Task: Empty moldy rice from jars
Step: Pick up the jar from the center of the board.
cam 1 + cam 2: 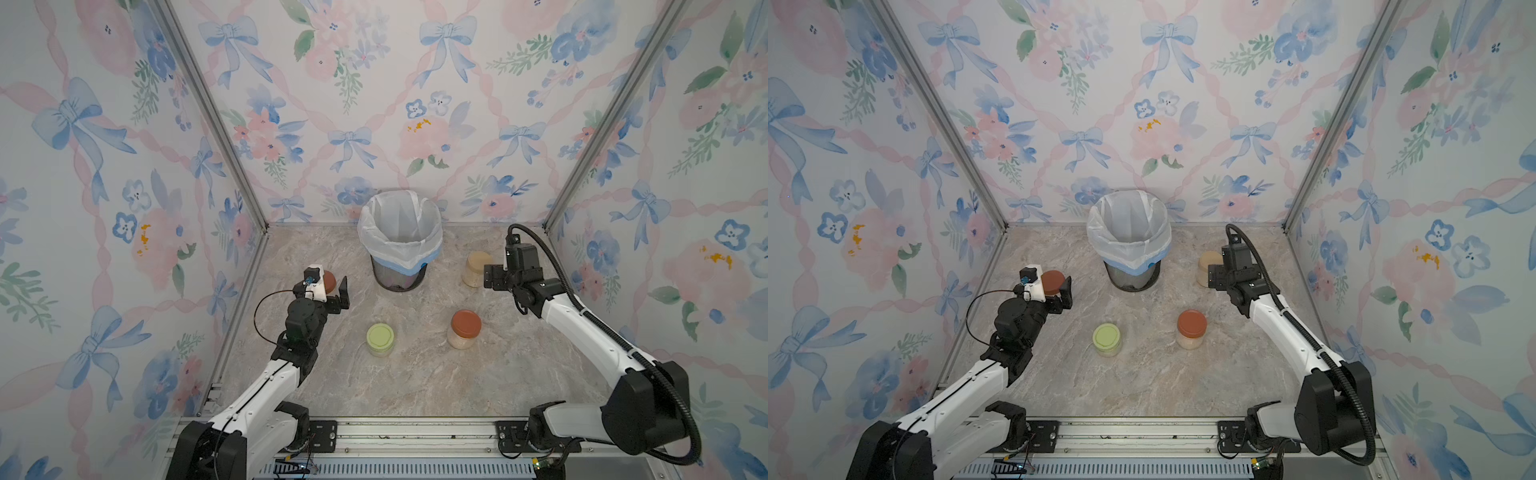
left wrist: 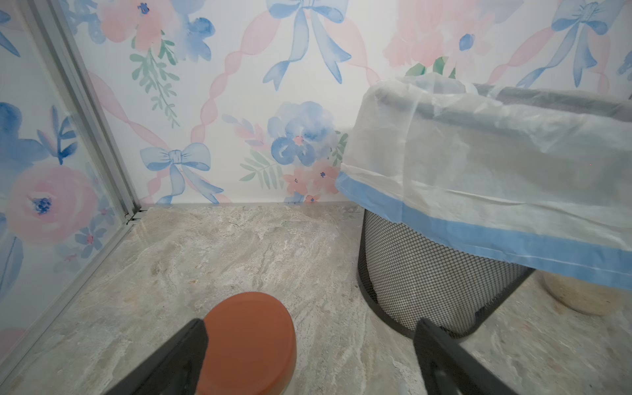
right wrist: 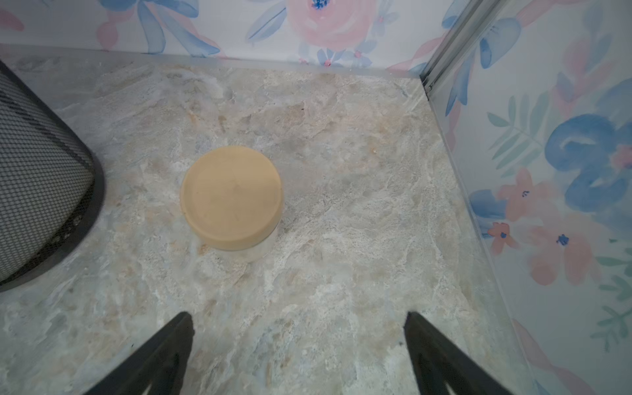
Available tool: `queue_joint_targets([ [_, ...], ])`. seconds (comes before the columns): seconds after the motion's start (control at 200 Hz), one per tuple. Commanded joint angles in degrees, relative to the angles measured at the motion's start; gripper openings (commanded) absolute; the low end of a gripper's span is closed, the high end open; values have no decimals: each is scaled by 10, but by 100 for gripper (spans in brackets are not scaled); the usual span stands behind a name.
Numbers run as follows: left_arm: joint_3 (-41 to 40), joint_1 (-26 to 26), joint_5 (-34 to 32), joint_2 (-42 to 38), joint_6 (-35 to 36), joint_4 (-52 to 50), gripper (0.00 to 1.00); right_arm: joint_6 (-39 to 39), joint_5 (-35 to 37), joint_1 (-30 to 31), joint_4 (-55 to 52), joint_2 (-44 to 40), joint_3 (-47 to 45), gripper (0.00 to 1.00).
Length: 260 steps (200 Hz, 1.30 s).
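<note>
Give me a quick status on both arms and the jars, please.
Left pincer open, rust-lidded jar below its jaws. Right pincer open, short of beige-lidded jar. Both lidded. Bin unobstructed.

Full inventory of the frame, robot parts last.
back red-lid jar: one, clear glass, below the jaws of the left gripper
front red-lid jar: one, clear glass, front right of centre
green-lid jar: one, clear glass, front centre
beige-lid jar: one, clear glass, ahead of the right gripper
moldy rice: pale beige, seen through the front red-lid jar's glass
bin: one, dark mesh, back centre
liner: one, white with blue hem, over the bin's rim
table: one, beige marble, underneath
walls: three, floral, around the table
left gripper: one, black, open, left of bin
right gripper: one, black, open, right of bin
</note>
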Motion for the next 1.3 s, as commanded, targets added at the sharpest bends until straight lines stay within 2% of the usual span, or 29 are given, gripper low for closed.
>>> queue_joint_targets([
  [0.0,30,-19,-2,-24,-20,-89,98,27,8,27,-126,-21,31,97],
  [0.23,80,-82,18,-55,-29,-198,98,80,-31,68,-273,-29,90,97],
  [0.545,126,-198,11,-64,-42,-309,98,154,-88,117,-369,-55,133,97],
  [0.93,169,-345,-9,-15,-70,-392,98,232,-100,164,-478,45,233,98],
  [0.96,191,-356,-13,-9,-67,-399,98,236,-95,170,-481,51,237,98],
  [1.115,219,-370,-6,14,-60,-415,98,259,-76,183,-506,93,253,98],
  [1.295,238,-371,-15,29,-30,-426,98,264,-96,187,-474,118,234,97],
])
